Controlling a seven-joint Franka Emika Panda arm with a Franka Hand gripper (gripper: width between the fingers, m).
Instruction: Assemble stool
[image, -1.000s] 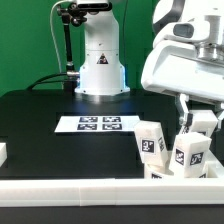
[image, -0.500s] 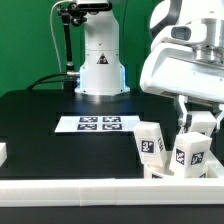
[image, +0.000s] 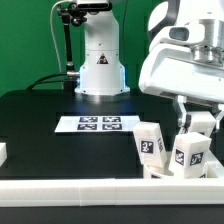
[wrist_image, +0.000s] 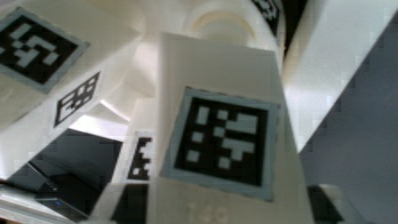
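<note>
The gripper (image: 194, 127), at the right edge of the exterior view, is closed tight on the top of a leg (image: 190, 155). The leg rests in the seat below it at lower right, with its long axis tilted. A second leg (image: 150, 143) stands just beside it, toward the exterior view's left. The seat is under the legs, just above the rail. The black table (image: 40, 115) lies open at frame left, and the marker board (image: 98, 124) is well apart. The rail (image: 90, 190) crosses the bottom.
</note>
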